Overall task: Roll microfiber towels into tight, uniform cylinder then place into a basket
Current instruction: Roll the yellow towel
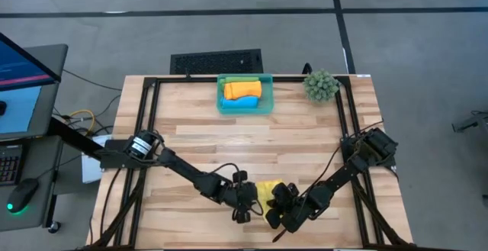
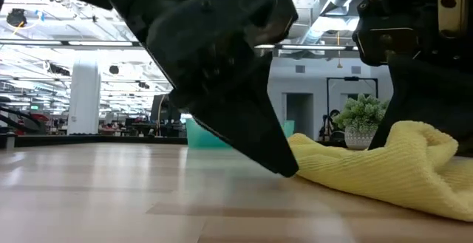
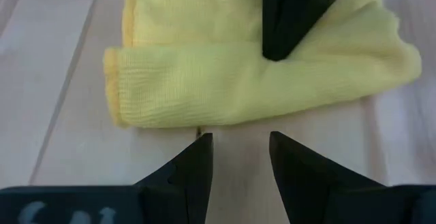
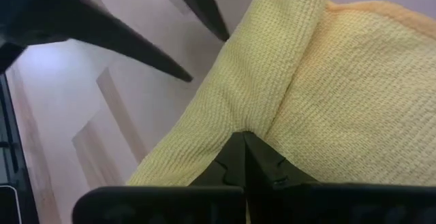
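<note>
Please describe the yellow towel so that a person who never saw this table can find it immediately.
On the wooden slatted table, look at the near edge, where both dark arms meet. Between the left gripper and right gripper lies a soft, crumpled yellow microfiber towel, the only cloth outside the teal plastic basket.

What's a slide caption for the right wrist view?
Right gripper pinches the yellow towel on the table; left gripper waits open beside it.
</note>
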Action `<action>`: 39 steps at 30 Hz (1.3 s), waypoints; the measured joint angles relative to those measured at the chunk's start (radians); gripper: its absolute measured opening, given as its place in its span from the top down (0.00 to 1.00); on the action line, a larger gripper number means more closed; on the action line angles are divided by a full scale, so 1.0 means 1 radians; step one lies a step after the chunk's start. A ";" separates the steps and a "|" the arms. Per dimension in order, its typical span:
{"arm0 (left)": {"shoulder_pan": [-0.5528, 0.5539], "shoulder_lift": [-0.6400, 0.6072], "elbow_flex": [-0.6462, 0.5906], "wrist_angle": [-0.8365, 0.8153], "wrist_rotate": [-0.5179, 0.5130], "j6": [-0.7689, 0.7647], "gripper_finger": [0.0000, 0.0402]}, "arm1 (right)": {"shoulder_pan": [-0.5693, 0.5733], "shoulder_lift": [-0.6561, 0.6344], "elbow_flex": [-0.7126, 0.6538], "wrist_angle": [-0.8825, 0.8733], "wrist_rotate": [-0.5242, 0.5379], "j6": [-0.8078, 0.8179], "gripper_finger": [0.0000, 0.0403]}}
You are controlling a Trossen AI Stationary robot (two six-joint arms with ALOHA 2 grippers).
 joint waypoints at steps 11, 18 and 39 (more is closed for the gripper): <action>0.009 -0.002 0.000 -0.011 0.043 -0.073 0.75 | -0.004 0.000 0.000 0.000 0.003 0.000 0.97; 0.018 -0.002 0.000 0.017 0.015 -0.059 0.98 | -0.004 0.000 -0.001 0.004 0.005 0.000 0.96; 0.019 0.073 0.036 0.090 0.015 -0.068 1.00 | -0.010 0.001 -0.001 0.023 0.004 -0.001 0.98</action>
